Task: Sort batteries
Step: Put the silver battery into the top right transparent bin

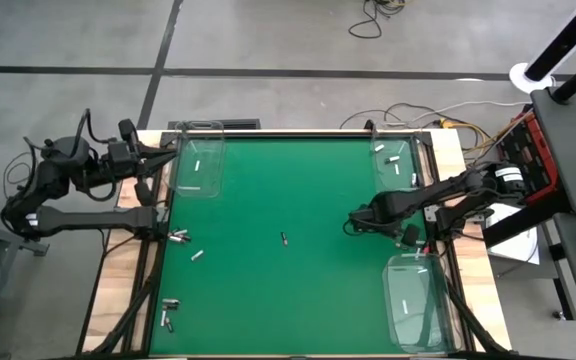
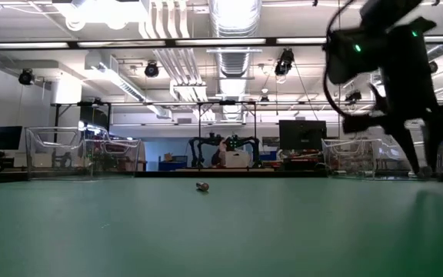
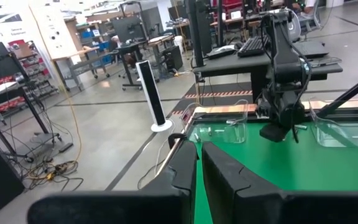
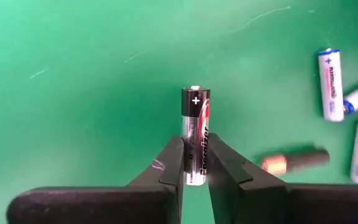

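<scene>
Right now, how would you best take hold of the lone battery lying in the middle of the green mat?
Grip it mid-barrel from straight above. The lone battery lies flat on the green mat, long axis roughly far-to-near, so close across its narrow width. Nothing crowds it. The right end effector is shut on a dark battery, so release that first.
</scene>
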